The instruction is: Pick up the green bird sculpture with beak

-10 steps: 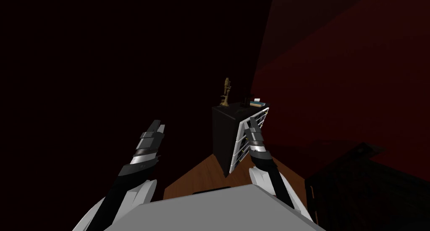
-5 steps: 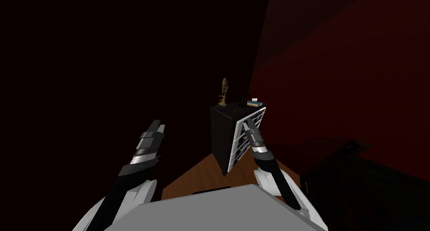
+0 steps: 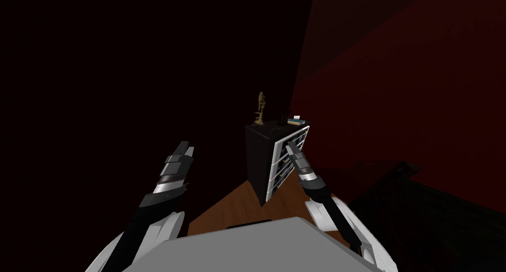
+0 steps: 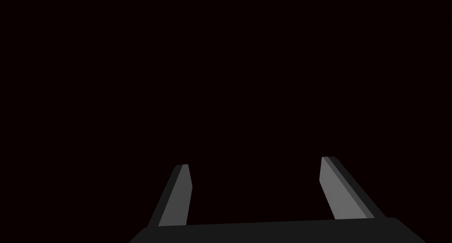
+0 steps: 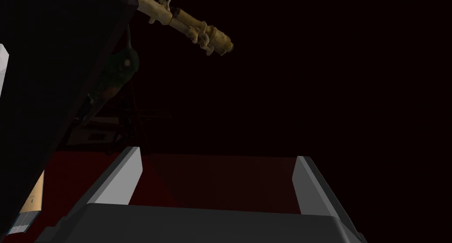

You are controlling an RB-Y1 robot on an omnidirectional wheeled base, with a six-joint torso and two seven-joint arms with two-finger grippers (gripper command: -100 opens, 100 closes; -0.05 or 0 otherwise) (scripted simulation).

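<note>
While the right claw (image 5: 218, 156) gapes wide, the dark green bird sculpture (image 5: 115, 74) shows a pale eye.

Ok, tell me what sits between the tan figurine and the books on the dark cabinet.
The dark green bird sculpture stands between the tan figurine and the books on the cabinet; the right wrist view shows it best.

No readable text or labels.
</note>
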